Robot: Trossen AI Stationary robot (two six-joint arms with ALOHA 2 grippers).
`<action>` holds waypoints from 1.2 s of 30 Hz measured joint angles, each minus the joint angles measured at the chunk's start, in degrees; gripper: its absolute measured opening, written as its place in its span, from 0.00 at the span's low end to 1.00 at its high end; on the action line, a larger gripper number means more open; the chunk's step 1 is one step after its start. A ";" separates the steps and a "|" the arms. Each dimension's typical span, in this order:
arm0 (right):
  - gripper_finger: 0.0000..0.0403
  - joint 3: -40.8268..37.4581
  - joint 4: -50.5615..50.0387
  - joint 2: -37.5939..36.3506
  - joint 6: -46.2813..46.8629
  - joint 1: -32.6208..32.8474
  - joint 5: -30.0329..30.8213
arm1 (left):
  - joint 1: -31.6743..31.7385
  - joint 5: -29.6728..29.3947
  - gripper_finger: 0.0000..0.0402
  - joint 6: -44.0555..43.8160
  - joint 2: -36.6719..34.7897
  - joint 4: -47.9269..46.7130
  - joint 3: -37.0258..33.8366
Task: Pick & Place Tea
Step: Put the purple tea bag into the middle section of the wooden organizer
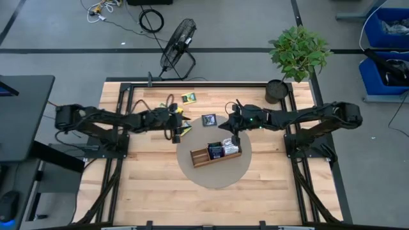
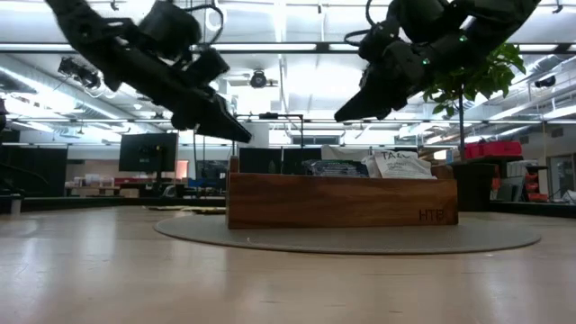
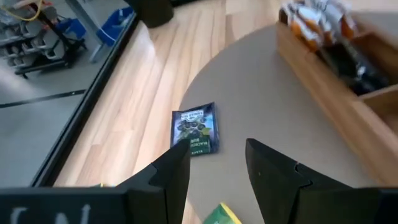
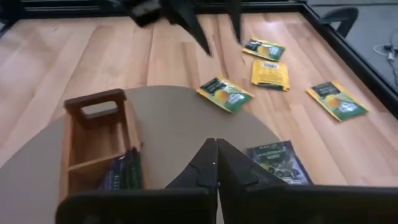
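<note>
Sachets loose on the table, five counted in the right wrist view: one dark sachet on the round mat, near its edge; one yellow-green sachet lapping the mat's rim; three more yellow ones on bare wood beyond.

Tray: one, three compartments, mid-mat. Several sachets stand in two of them, number not clear; the end compartment is bare.

Left gripper: fingers parted, holding nothing, above the mat's edge, the dark sachet just ahead.

Right gripper: fingers pressed together, empty, above the mat between tray and dark sachet.

Open wood surrounds the mat on every side.
</note>
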 joint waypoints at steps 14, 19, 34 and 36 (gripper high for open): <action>0.01 -5.72 5.55 -3.80 2.08 2.75 2.53 | 0.22 -0.10 0.40 6.88 17.39 -9.99 15.54; 0.01 -7.72 7.22 -3.93 3.52 4.10 4.05 | 1.17 -0.13 0.40 7.59 22.41 -14.08 20.43; 0.01 -10.32 10.88 -3.86 4.64 5.61 5.54 | 1.51 -0.22 0.40 14.00 30.66 -16.20 26.07; 0.01 -10.32 11.34 -3.86 4.59 5.75 5.45 | 1.51 -0.28 0.40 14.78 32.02 -16.28 27.15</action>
